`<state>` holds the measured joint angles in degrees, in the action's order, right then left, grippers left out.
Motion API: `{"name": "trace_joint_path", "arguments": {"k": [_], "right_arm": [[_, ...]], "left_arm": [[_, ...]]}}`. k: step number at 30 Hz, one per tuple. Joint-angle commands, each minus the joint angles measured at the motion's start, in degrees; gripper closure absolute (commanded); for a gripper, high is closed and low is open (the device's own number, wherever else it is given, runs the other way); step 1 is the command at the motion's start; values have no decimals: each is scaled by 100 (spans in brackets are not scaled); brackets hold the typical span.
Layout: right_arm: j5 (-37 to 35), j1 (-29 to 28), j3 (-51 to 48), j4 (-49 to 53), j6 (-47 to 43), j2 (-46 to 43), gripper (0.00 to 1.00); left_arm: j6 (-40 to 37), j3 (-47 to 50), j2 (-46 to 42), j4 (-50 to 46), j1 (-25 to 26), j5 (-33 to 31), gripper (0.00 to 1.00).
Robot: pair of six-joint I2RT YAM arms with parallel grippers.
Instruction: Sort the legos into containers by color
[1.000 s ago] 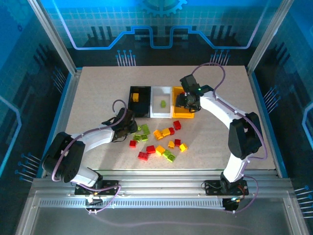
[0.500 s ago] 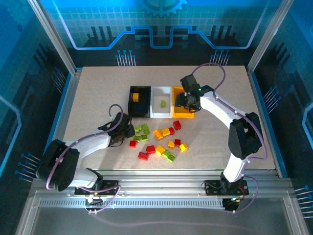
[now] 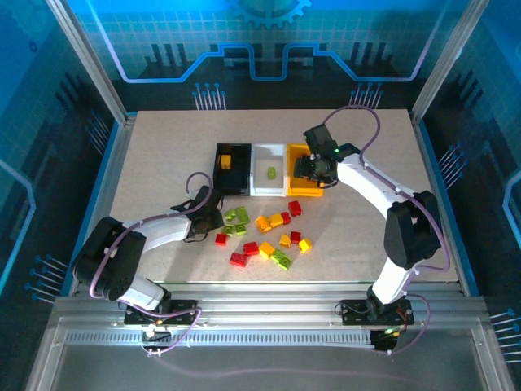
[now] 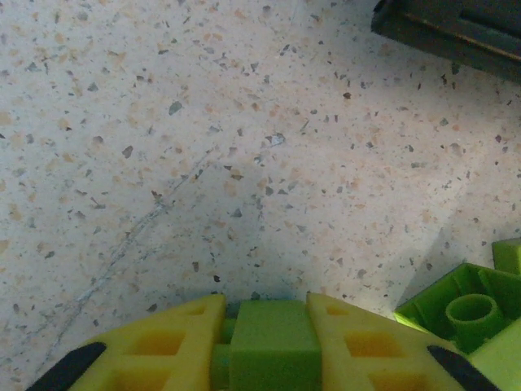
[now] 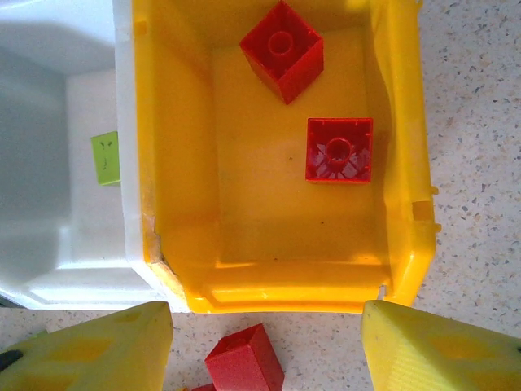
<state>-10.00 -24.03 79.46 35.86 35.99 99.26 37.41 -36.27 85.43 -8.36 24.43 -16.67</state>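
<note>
Pinching a green lego (image 4: 273, 346) in my left gripper (image 4: 269, 326), right gripper (image 5: 266, 330) open over the yellow bin (image 5: 403, 163); four sorted, most loose.

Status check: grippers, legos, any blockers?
Left gripper shut on green lego. Right gripper open over yellow bin, two red legos inside. Loose pile on table; no blocker seen.

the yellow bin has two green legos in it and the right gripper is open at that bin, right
No: the two legos in the yellow bin are red, not green; the right wrist view shows them. The right gripper is indeed open at that bin.
</note>
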Motion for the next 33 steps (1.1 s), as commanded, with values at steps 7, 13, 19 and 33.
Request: {"name": "trace_joint_path", "arguments": {"k": [7,13,19,33], "right_arm": [[74,90,-229,-137,90,-260,36],[136,148,-620,-296,169,-604,36],[159,197,-1091,-360,224,-862,36],[249,388,-1591,-309,215,-1469,35]], "left_arm": [[-23,-439,-677,-519,53,262,88],[-262,-1684,-471,-838,587,322,90],[-635,-3588,1102,-847,1060,244,90],[-1072,-6762,3941,-1866,1041,-150,75]]}}
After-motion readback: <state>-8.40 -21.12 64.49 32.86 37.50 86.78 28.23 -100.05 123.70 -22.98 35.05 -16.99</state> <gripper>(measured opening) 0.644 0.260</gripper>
